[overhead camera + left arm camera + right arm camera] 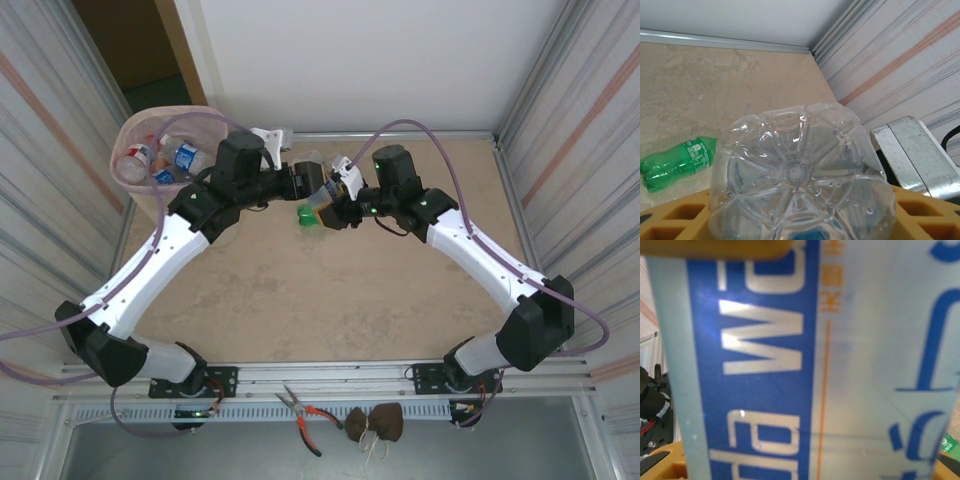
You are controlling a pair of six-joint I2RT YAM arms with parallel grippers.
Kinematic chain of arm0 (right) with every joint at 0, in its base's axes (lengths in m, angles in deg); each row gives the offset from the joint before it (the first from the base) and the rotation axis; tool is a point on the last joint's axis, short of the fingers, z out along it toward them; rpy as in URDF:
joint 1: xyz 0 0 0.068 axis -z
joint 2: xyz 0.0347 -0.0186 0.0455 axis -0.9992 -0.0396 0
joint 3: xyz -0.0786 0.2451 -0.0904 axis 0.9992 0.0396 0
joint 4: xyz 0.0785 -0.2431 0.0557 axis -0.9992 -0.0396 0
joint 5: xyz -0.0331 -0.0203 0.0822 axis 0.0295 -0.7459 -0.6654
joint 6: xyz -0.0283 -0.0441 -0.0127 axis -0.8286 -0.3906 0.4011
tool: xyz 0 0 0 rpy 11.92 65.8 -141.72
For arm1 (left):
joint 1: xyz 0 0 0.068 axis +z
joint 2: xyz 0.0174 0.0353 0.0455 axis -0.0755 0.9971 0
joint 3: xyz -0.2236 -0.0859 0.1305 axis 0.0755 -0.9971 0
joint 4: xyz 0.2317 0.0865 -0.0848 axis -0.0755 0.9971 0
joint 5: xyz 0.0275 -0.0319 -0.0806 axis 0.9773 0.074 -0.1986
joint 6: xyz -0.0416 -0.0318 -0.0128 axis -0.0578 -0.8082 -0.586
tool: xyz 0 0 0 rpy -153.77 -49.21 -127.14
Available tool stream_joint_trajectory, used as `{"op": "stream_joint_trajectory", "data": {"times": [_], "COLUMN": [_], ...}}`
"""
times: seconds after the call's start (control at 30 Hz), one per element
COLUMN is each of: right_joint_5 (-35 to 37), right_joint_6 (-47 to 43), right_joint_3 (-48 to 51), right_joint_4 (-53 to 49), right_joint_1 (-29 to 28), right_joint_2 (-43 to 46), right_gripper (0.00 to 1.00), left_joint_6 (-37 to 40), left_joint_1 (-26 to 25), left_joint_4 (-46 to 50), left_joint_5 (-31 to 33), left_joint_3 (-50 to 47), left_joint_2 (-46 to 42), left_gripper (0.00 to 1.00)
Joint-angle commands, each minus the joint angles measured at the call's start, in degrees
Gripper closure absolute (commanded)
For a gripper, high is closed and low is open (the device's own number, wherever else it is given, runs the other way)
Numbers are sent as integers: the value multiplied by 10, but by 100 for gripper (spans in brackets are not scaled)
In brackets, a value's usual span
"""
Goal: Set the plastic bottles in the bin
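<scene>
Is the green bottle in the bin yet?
No, the green bottle lies on its side on the table.

Both arms are bowing outward at the elbows, and their white forearms are angling in toward each other. The left arm [150, 255] is turning at the wrist so that its hand [303, 183] is pointing rightward. The right arm [480, 255] is mirroring it, with its hand [343, 196] pointing left. The two hands are meeting almost tip to tip. The right hand's yellow fingers [715, 249] are clamping a clear bottle [815, 390] from above and below. I can't tell whether the left hand's yellow finger is gripping.
</scene>
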Motion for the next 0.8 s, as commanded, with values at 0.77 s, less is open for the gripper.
{"op": "stream_joint_trajectory", "data": {"times": [0.77], "right_joint_5": [32], "right_joint_6": [1], "right_joint_3": [5], "right_joint_4": [2], "right_joint_1": [-8], "right_joint_2": [132], "right_gripper": [11], "left_joint_6": [192], "left_joint_1": [269], "left_joint_4": [197], "left_joint_5": [32], "left_joint_3": [186], "left_joint_2": [-76], "left_gripper": [49]}}
